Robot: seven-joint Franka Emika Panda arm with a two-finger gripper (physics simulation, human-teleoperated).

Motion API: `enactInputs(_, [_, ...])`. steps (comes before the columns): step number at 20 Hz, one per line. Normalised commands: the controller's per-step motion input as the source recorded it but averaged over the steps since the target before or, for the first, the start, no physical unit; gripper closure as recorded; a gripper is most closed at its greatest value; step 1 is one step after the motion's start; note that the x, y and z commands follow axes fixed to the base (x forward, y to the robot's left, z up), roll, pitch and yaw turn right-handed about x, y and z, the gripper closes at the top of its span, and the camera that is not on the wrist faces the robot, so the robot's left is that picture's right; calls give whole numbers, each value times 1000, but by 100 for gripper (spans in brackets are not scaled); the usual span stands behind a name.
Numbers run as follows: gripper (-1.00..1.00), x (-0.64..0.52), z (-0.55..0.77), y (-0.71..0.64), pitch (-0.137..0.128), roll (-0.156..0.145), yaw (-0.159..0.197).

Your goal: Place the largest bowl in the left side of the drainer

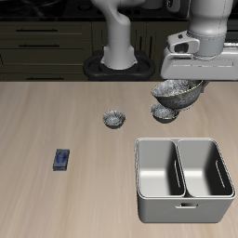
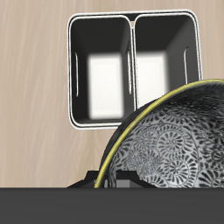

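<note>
The largest bowl (image 1: 177, 91), shiny grey-silver with a speckled inside, hangs tilted above the table, behind the drainer. My gripper (image 1: 190, 84) is shut on its rim and holds it up. The fingers are mostly hidden by the bowl. In the wrist view the bowl (image 2: 175, 140) fills much of the frame, with a yellowish rim edge. The drainer (image 1: 176, 151), a grey metal tub with two deep compartments, stands near the table's front edge. It also shows in the wrist view (image 2: 133, 52), with both compartments bare.
Two smaller grey bowls stand on the table behind the drainer, one (image 1: 113, 119) towards the middle and one (image 1: 164, 113) just under the held bowl. A small blue object (image 1: 61, 159) lies well apart from them. The robot's base (image 1: 119, 56) stands at the back.
</note>
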Motion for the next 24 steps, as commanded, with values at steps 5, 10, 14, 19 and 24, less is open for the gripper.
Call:
enactInputs(5, [100, 294, -10, 204, 7, 5, 15])
enactInputs(10, [100, 164, 6, 169, 5, 6, 10])
enactInputs(14, [100, 131, -35, 205, -8, 35, 24])
enactInputs(19, [100, 85, -62, 179, 0, 28, 27])
enactInputs(24, [100, 105, -25, 288, 7, 30, 8])
